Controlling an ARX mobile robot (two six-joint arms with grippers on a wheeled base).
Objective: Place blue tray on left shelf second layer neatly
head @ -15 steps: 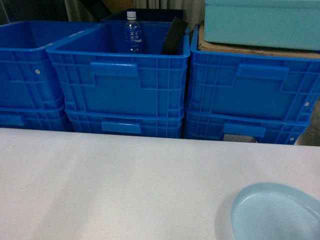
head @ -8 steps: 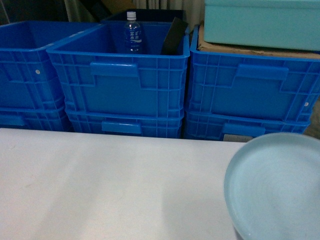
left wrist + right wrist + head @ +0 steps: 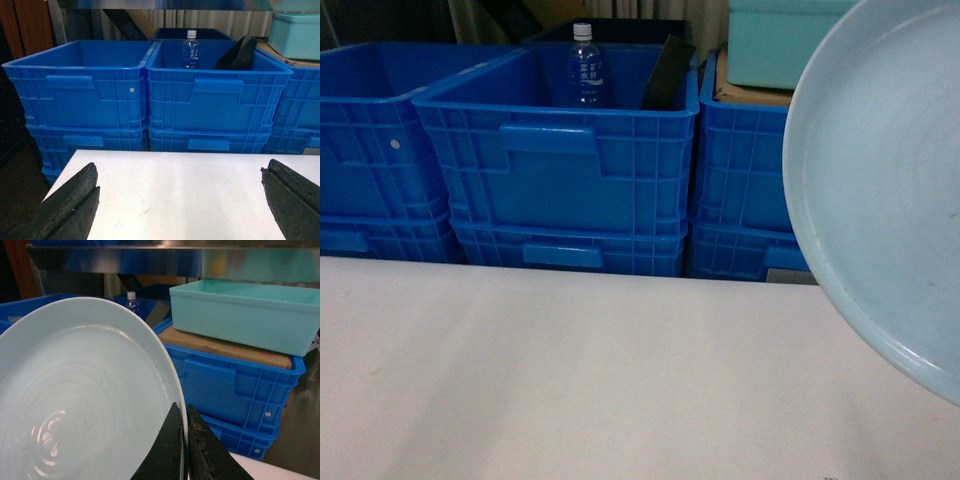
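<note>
Up, blue tray off white table, prob. storeroom

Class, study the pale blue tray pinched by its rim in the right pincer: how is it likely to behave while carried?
The blue tray looks rigid: it holds shape though gripped only at its edge. Its glossy surface suggests it may slip or pivot in the right pincer. Thin and shallow, it is probably light.
</note>
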